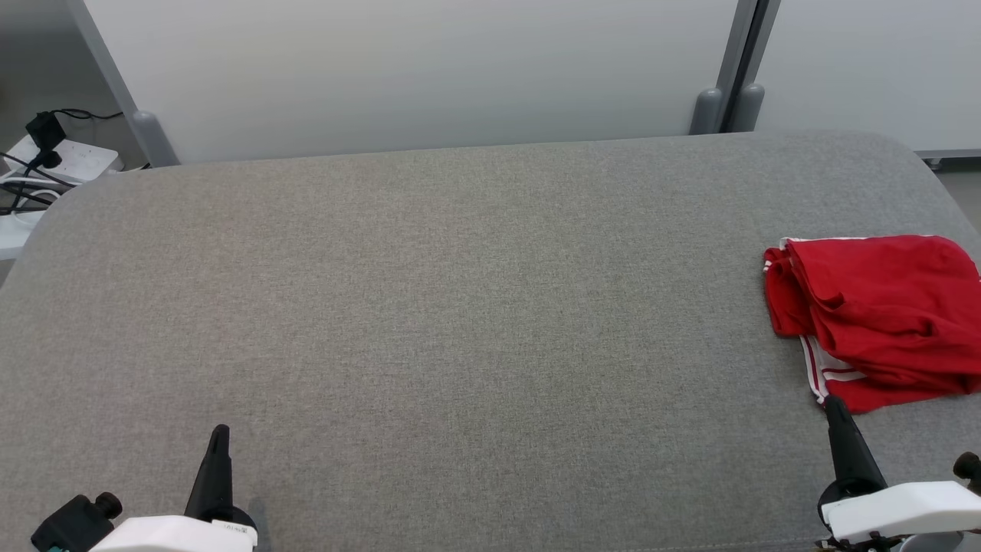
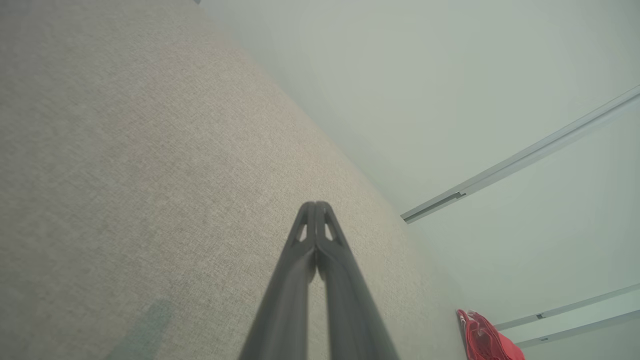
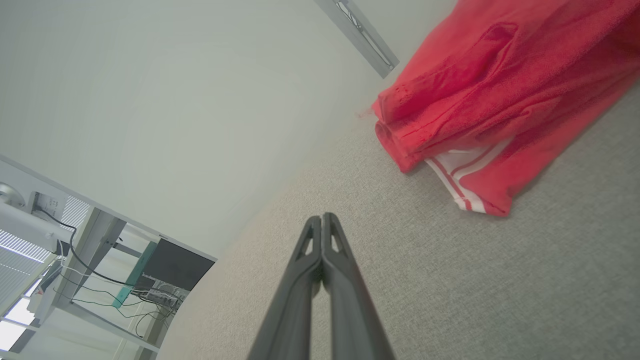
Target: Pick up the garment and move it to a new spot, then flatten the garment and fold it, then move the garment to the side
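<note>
Garment (image 1: 881, 307): red, lying loosely folded at the right edge of the table (image 1: 460, 307), seemingly set aside. Grippers: left gripper (image 1: 219, 434) and right gripper (image 1: 834, 406) resting clenched, empty, at near edge.

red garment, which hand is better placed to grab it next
Right, probably. The right hand, shut, sits just at the near edge of the red garment; the left hand, also shut, is far off across the grey surface.

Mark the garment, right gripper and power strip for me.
garment (image 1: 881, 307): head view, middle of the red top layer.
right gripper (image 1: 831, 402): head view, tip of the shut fingers.
power strip (image 1: 77, 157): head view, white top face.
</note>
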{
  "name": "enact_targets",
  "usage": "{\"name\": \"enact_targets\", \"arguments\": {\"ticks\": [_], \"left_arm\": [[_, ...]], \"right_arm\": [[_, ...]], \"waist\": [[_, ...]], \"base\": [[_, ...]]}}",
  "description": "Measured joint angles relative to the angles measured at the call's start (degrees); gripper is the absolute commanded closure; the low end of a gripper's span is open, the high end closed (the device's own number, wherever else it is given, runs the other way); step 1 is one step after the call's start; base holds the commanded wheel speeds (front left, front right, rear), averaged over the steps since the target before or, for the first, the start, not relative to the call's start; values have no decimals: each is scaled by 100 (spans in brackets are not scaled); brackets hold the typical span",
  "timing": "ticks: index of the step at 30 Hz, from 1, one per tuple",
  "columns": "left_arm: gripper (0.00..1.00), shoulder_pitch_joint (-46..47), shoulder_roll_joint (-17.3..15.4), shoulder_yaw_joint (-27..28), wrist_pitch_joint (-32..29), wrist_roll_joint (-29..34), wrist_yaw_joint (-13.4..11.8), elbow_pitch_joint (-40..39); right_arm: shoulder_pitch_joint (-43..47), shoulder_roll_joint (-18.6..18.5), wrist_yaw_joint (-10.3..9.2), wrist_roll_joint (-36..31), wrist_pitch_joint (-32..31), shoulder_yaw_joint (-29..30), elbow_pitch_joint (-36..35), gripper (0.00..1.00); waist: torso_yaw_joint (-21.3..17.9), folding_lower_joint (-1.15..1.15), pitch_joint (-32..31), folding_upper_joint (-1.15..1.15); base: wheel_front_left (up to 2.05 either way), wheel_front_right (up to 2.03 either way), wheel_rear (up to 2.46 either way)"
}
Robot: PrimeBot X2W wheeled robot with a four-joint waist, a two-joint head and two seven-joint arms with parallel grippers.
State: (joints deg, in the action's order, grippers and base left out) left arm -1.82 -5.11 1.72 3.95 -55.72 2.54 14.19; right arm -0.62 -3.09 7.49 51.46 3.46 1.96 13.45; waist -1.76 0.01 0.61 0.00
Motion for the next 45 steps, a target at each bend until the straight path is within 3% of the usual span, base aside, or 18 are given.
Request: {"name": "enact_targets", "arguments": {"ticks": [45], "left_arm": [[100, 358, 215, 213, -758, -2686, 345, 100]], "right_arm": [[-186, 2, -9, 3065, -647, 336, 143, 100]], "waist": [[133, 0, -32, 0]], "base": [[0, 0, 0]]}}
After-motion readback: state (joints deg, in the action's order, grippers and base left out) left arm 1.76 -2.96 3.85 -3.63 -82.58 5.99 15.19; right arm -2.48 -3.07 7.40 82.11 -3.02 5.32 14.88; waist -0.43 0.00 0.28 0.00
